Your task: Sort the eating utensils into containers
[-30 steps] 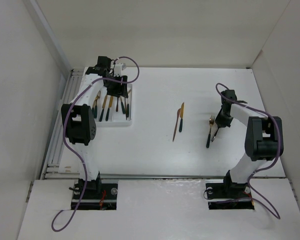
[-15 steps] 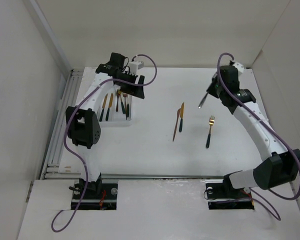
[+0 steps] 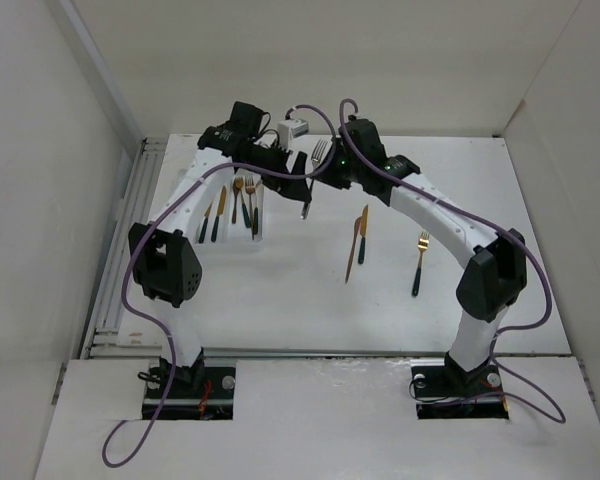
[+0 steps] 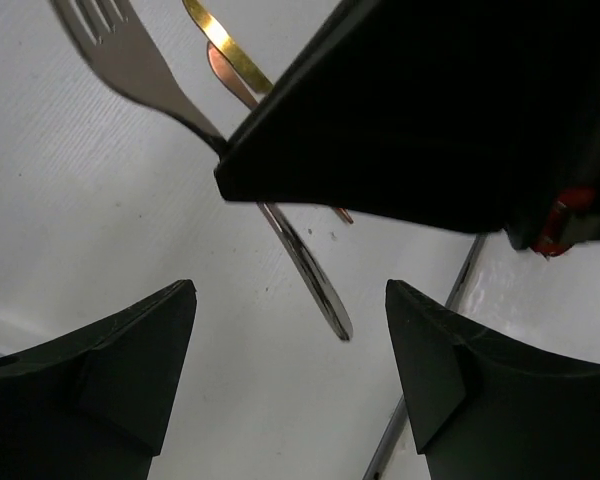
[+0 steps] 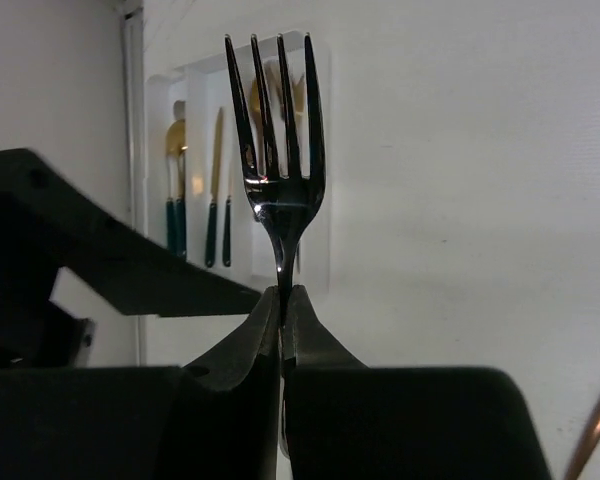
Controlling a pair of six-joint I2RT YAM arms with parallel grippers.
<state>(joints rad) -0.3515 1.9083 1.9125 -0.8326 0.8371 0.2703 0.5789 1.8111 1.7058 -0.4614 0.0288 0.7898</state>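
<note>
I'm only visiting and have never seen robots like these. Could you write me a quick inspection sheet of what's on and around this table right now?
Surface: white table, flat, no spills seen.
Job's things: white tray at far left holds several gold-headed utensils. A gold fork, a knife and a slim gold piece lie loose mid-table. A silver fork is up in the air.
Clutter: nothing seen.
Grippers: right gripper shut on the silver fork's handle, tines up. Left gripper open beside it, holding nothing.
Cables: purple cables loop along both arms.
Surroundings: white walls on three sides.
</note>
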